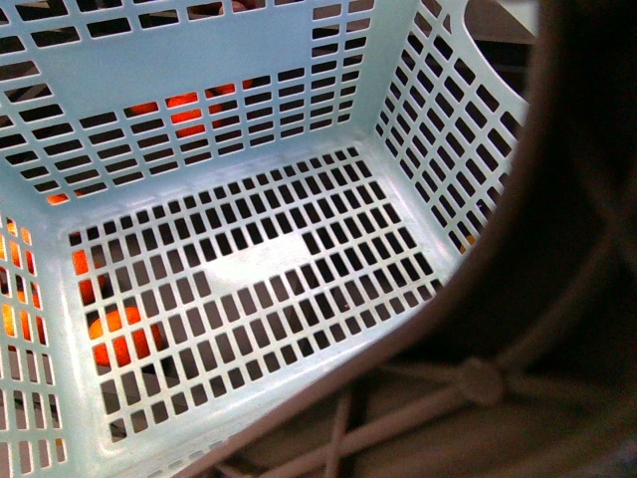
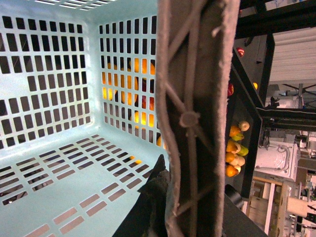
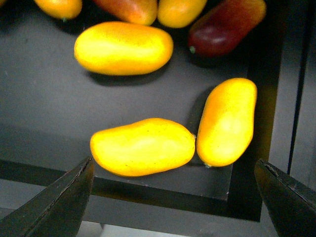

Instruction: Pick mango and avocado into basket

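Right gripper (image 3: 173,162) is spread wide with nothing held, one finger either side of the nearest mango (image 3: 143,146). That mango lies just ahead of it on the dark tray (image 3: 44,108), with its long axis running finger to finger. We'd be closing along its length, so the wrist probably needs a turn first. A second mango (image 3: 227,121) touches its end, lying crosswise. We see no avocado. The basket (image 1: 398,100) looks empty. The left gripper (image 2: 192,212) sits at the basket handle (image 2: 197,118); we can't tell if it's clamped. The right arm is nearer.
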